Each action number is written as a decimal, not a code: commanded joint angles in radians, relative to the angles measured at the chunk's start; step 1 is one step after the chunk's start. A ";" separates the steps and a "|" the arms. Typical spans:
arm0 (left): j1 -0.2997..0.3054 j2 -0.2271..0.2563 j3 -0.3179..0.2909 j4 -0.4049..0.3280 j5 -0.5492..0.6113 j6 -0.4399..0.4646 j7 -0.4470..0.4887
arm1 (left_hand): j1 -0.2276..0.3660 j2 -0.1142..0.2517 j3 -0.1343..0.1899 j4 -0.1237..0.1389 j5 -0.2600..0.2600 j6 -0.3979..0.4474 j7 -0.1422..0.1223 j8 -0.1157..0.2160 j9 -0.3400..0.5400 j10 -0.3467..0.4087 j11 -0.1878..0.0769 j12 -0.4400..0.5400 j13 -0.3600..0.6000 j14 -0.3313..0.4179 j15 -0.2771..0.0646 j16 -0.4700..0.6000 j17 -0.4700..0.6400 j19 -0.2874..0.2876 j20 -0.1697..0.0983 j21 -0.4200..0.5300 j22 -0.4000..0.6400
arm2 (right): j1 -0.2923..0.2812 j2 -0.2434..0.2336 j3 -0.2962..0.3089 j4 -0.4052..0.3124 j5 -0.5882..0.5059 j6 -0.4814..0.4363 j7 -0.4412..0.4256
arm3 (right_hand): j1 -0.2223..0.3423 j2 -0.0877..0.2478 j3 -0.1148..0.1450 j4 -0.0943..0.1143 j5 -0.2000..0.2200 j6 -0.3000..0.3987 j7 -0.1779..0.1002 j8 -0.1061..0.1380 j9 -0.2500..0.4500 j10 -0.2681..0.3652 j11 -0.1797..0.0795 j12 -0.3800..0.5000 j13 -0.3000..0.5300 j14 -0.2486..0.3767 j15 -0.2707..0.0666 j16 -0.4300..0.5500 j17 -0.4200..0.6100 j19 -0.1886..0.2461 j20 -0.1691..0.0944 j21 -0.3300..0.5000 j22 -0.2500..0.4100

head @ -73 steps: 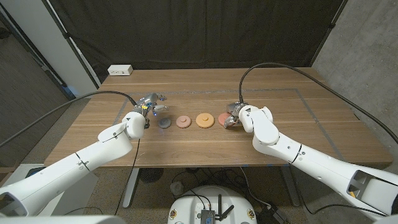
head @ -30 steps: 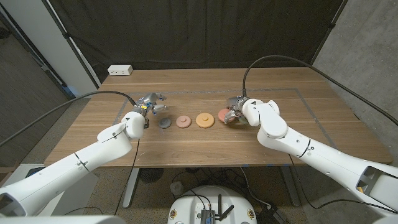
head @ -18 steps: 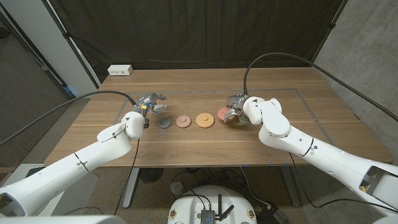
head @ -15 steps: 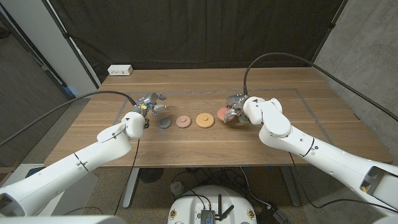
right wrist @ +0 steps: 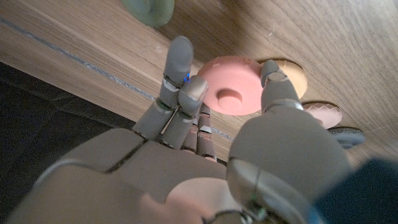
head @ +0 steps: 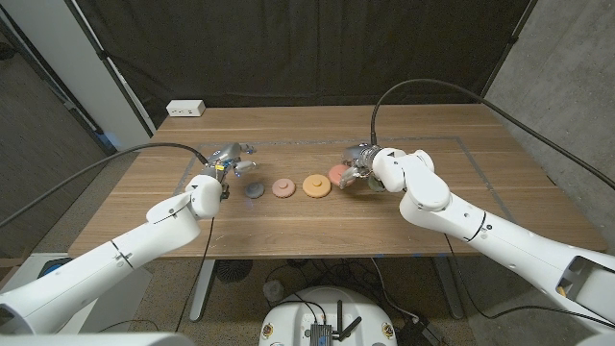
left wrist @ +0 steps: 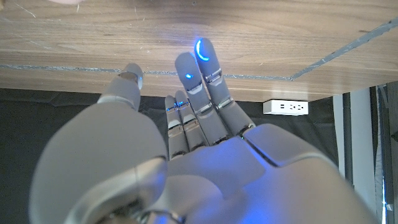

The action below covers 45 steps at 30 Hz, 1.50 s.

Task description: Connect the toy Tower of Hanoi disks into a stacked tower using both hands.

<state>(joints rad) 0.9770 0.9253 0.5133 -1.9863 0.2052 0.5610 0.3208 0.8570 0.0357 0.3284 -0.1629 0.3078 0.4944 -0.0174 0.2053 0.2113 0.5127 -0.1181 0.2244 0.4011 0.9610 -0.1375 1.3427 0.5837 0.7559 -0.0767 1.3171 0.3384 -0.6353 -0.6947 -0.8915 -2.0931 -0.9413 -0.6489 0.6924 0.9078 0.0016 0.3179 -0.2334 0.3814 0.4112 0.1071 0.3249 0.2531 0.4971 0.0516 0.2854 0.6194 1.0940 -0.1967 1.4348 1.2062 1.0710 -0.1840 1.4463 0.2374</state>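
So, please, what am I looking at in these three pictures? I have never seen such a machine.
This is a robot with two white arms, each ending in a hand with fingers, standing at a wooden table. The wide picture comes from a camera on its head, looking down. The other two come from cameras on the wrists, looking along the palm of each hand, so they appear turned. On the table lie toy disks in a row: a grey disk, a small pink disk and an orange disk. A green disk lies apart. The right hand grips a large pink disk between fingers and thumb. The left hand holds nothing.
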 commanded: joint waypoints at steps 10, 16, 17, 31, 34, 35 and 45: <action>0.065 0.038 -0.055 0.009 -0.004 -0.061 0.045 | 0.001 0.005 0.008 -0.002 0.005 0.014 -0.001 0.002 0.005 0.016 -0.005 -0.002 0.004 0.008 -0.082 0.011 0.000 0.004 -0.127 0.022 -0.005 | 0.030 0.055 -0.027 0.037 -0.011 0.050 -0.007 | 0.079 0.065 0.087 0.069 0.005 0.158 -0.147 0.002 0.002 0.176 -0.162 -0.005 0.014 0.015 -0.024 -0.005 0.006 0.010 -0.039 0.006 0.001; 0.079 0.041 -0.068 0.011 -0.008 -0.071 0.051 | 0.001 0.004 0.009 -0.002 0.005 0.019 -0.002 0.003 0.005 0.019 -0.004 -0.002 0.003 0.013 -0.082 0.014 0.001 0.006 -0.127 0.026 -0.009 | 0.036 0.071 -0.035 0.050 -0.016 0.055 -0.010 | 0.078 0.063 0.091 0.070 0.005 0.156 -0.149 0.000 0.002 0.178 -0.163 -0.009 0.016 0.018 -0.024 -0.006 0.007 0.009 -0.039 0.006 -0.001; 0.080 0.040 -0.070 0.012 -0.008 -0.071 0.053 | 0.001 0.004 0.009 -0.002 0.005 0.020 -0.002 0.003 0.005 0.018 -0.005 -0.002 0.004 0.012 -0.082 0.013 0.000 0.006 -0.127 0.027 -0.009 | 0.037 0.074 -0.036 0.053 -0.015 0.057 -0.012 | 0.077 0.063 0.092 0.070 0.005 0.156 -0.149 -0.001 0.002 0.178 -0.163 -0.009 0.016 0.018 -0.024 -0.006 0.008 0.009 -0.039 0.006 -0.001; 0.084 0.037 -0.081 0.024 -0.015 -0.088 0.055 | 0.000 0.001 0.010 -0.002 0.004 0.021 -0.003 0.001 0.005 0.021 -0.006 -0.004 0.004 0.016 -0.082 0.017 -0.001 0.002 -0.127 0.039 -0.018 | 0.055 0.112 -0.063 0.089 -0.026 0.062 -0.021 | 0.074 0.059 0.101 0.071 0.006 0.159 -0.148 -0.002 0.003 0.182 -0.164 -0.016 0.021 0.023 -0.024 -0.009 0.010 0.008 -0.039 0.007 -0.004; 0.082 0.032 -0.080 0.031 -0.016 -0.094 0.054 | -0.001 0.001 0.011 -0.002 0.004 0.021 -0.003 0.001 0.005 0.020 -0.006 -0.005 0.004 0.016 -0.082 0.018 -0.002 0.001 -0.128 0.042 -0.021 | 0.064 0.122 -0.071 0.099 -0.029 0.063 -0.017 | 0.073 0.059 0.103 0.071 0.006 0.160 -0.149 -0.003 0.003 0.182 -0.165 -0.017 0.022 0.021 -0.024 -0.012 0.008 0.008 -0.039 0.007 -0.004; 0.082 0.031 -0.079 0.032 -0.017 -0.095 0.054 | -0.001 0.001 0.011 -0.002 0.004 0.021 -0.004 0.001 0.005 0.020 -0.006 -0.005 0.004 0.016 -0.082 0.017 -0.003 0.000 -0.128 0.042 -0.021 | 0.066 0.124 -0.073 0.102 -0.029 0.064 -0.016 | 0.073 0.059 0.103 0.071 0.006 0.159 -0.150 -0.003 0.003 0.183 -0.165 -0.017 0.022 0.021 -0.024 -0.013 0.007 0.007 -0.039 0.007 -0.004; 0.077 0.023 -0.076 0.038 -0.018 -0.094 0.052 | -0.002 0.000 0.012 -0.002 0.004 0.024 -0.002 0.000 0.005 0.022 -0.008 -0.006 0.005 0.014 -0.082 0.016 -0.008 -0.004 -0.128 0.051 -0.028 | 0.081 0.149 -0.086 0.129 -0.006 0.078 -0.027 | 0.072 0.057 0.108 0.071 0.006 0.160 -0.150 -0.005 0.003 0.184 -0.166 -0.021 0.024 0.023 -0.024 -0.013 0.009 0.006 -0.039 0.007 -0.006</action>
<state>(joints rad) 1.0567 0.9563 0.4380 -1.9561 0.1909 0.4706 0.3735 0.8570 0.0357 0.3312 -0.1657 0.3078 0.5107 -0.0230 0.2053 0.2113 0.5234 -0.1288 0.2244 0.4008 0.9665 -0.1392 1.3536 0.5741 0.7560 -0.0768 1.3614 0.3106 -0.5709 -0.5721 -0.9608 -1.9923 -0.9644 -0.5828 0.6732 0.9078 0.0015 0.3328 -0.2483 0.3814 0.4111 0.1069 0.3183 0.2535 0.5026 0.0570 0.2630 0.6390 1.1063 -0.2054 1.4231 1.2106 1.0708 -0.1838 1.4501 0.2320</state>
